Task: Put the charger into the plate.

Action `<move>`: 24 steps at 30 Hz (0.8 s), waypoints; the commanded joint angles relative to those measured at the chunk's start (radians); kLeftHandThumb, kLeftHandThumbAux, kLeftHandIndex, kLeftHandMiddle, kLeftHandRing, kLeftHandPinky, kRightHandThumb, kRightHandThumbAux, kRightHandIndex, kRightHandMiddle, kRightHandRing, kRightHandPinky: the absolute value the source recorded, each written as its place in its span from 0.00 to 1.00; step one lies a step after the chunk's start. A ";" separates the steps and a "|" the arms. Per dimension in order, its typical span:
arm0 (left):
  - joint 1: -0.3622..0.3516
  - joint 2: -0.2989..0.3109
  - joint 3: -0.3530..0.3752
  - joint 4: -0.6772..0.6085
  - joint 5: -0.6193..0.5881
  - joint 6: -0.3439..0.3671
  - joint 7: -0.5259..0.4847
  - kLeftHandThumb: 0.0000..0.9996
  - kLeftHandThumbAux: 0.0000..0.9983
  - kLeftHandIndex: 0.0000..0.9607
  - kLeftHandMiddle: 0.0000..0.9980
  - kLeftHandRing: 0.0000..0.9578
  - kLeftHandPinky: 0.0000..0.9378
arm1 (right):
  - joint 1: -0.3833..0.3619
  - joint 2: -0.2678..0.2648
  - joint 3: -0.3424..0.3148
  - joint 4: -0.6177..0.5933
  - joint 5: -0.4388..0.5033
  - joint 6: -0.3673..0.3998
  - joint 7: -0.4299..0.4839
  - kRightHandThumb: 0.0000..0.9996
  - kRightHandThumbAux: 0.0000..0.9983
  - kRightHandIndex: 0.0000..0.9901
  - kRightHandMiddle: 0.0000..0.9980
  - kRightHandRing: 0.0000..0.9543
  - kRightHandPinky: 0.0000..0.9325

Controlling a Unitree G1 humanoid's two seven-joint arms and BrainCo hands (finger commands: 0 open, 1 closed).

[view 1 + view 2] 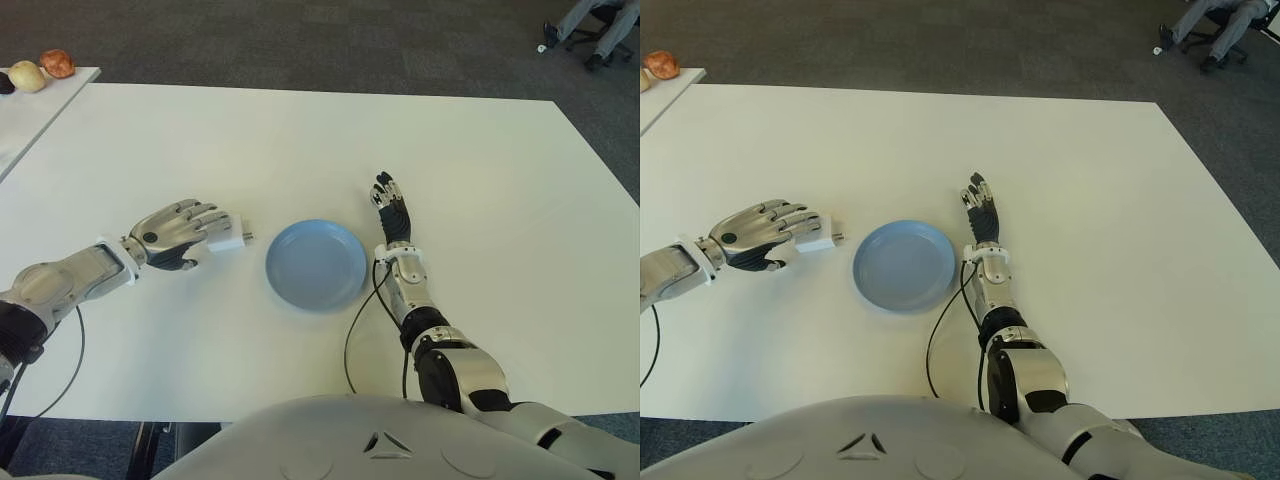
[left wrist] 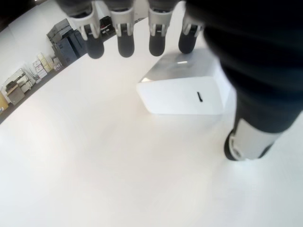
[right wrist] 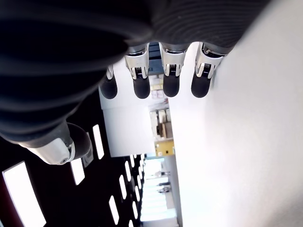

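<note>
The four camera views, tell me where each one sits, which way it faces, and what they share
Left eye view: on the head, facing down at the white table; shows both arms, the left hand over the charger, and the blue plate.
Right eye view: same scene from slightly aside; the right hand shows right of the plate.
Left wrist view: on the left wrist, facing its fingers above the charger.
Right wrist view: on the right wrist, facing its own fingers.
Shared: charger in the eye and left wrist views.

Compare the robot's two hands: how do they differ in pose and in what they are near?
The left hand is open over the white block charger; the right hand lies flat, fingers straight, holding nothing. The left hand shows left of the round blue plate, the right hand at its right. Both are over the white table.
</note>
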 commanded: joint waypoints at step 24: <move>0.162 0.005 0.193 -0.011 -0.009 -0.120 0.057 0.00 0.65 0.00 0.00 0.00 0.00 | 0.039 0.002 -0.021 0.056 0.015 0.071 -0.001 0.00 0.48 0.04 0.07 0.06 0.09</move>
